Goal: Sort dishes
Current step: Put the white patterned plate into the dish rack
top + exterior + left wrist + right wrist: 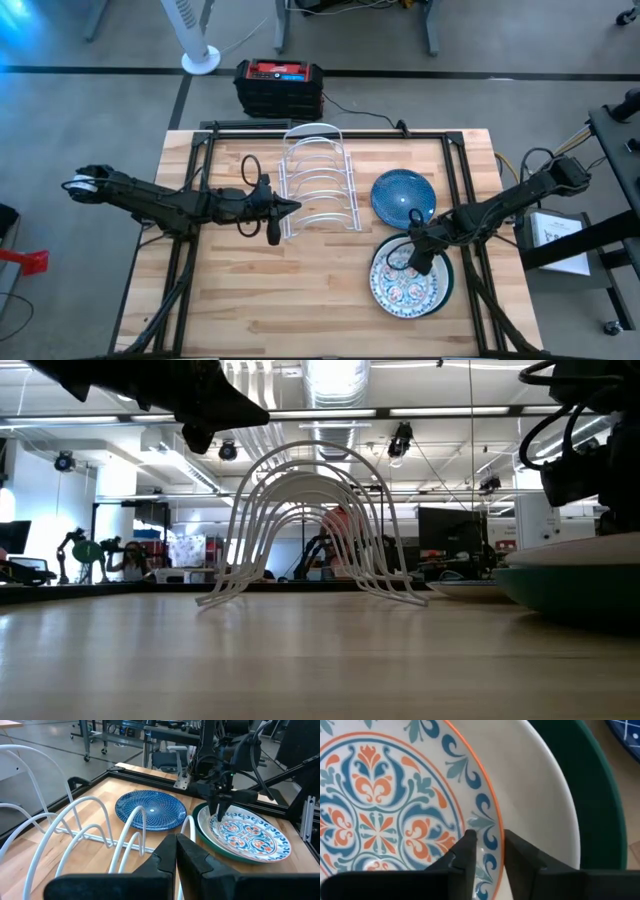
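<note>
On the wooden table (250, 290) a white wire rack (318, 185) stands near the middle with nothing in its slots. To its right lies the blue plate (402, 195), flat on the wood, and just in front of that sits a stack of plates: the floral plate (403, 285) on top, a plain white plate (535, 785) under it showing as a broad pale rim, and a green plate (592, 795) at the bottom (only its dark edge shows around the stack). The right gripper (420, 262) is down at the rim of the floral plate on the side nearest the blue plate, its fingers (465, 852) a little apart and straddling the orange-lined edge, one tip over the pattern and the other over the white plate's rim; whether they already press on the plate cannot be told. The left gripper (273, 228) hangs above the table just left of the rack, empty, with its fingers (165, 855) closed together and pointing toward the rack. In the low view the rack arches stand at centre and the stack's edge shows at the right.
</note>
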Controlling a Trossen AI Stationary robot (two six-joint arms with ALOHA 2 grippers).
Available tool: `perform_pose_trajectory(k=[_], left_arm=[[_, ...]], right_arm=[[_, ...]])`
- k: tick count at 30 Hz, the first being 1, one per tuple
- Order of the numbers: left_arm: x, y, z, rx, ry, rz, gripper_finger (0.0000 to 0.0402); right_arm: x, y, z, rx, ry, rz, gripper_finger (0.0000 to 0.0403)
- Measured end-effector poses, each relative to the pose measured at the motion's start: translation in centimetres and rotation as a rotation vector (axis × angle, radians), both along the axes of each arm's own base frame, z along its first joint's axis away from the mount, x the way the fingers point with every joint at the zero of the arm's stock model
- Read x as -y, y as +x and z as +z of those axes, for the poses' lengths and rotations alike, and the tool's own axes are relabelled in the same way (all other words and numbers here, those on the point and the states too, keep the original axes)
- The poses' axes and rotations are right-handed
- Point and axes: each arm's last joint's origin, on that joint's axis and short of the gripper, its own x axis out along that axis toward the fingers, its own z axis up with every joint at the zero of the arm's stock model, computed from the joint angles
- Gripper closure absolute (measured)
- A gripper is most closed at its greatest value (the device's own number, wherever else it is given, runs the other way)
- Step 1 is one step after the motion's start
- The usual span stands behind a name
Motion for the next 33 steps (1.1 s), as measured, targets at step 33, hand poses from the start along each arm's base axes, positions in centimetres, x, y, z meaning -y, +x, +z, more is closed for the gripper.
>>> perform_pose_trajectory(k=[33], left_arm=[[1.0, 3.0, -2.0, 0.063, -0.093, -0.211, 0.0401]], right_arm=[[0.8, -1.4, 4.1, 0.092, -0.052, -0.030, 0.0402]])
